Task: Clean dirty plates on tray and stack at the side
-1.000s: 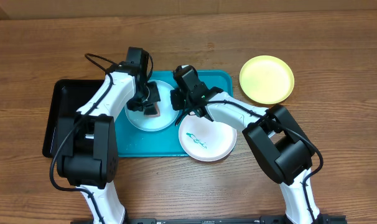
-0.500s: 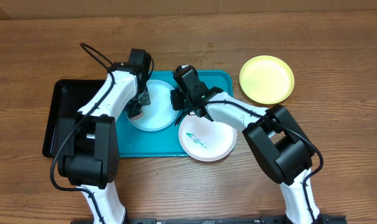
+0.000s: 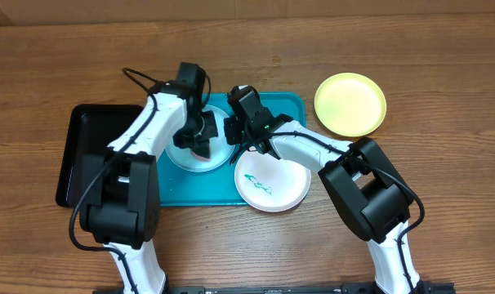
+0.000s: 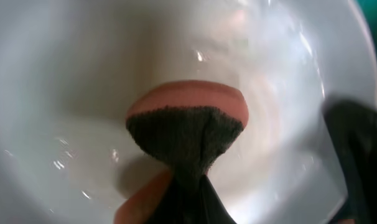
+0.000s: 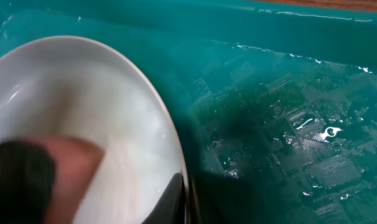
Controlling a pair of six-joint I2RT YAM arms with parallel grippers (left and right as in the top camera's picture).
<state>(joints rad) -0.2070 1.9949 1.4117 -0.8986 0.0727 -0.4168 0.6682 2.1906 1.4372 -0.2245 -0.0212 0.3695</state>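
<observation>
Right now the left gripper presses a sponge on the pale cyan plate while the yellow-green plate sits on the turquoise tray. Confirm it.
One thing is wrong: the yellow-green plate lies on the table, right of the turquoise tray, as the overhead view shows. The left gripper does press a sponge on the pale cyan plate.

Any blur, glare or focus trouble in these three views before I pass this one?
Overhead: sharp and evenly lit. Left wrist: soft throughout, the sponge too close to be in focus, small glints on the plate. Right wrist: the sponge at lower left is smeared, and bright specular patches sit on the tray at right.
</observation>
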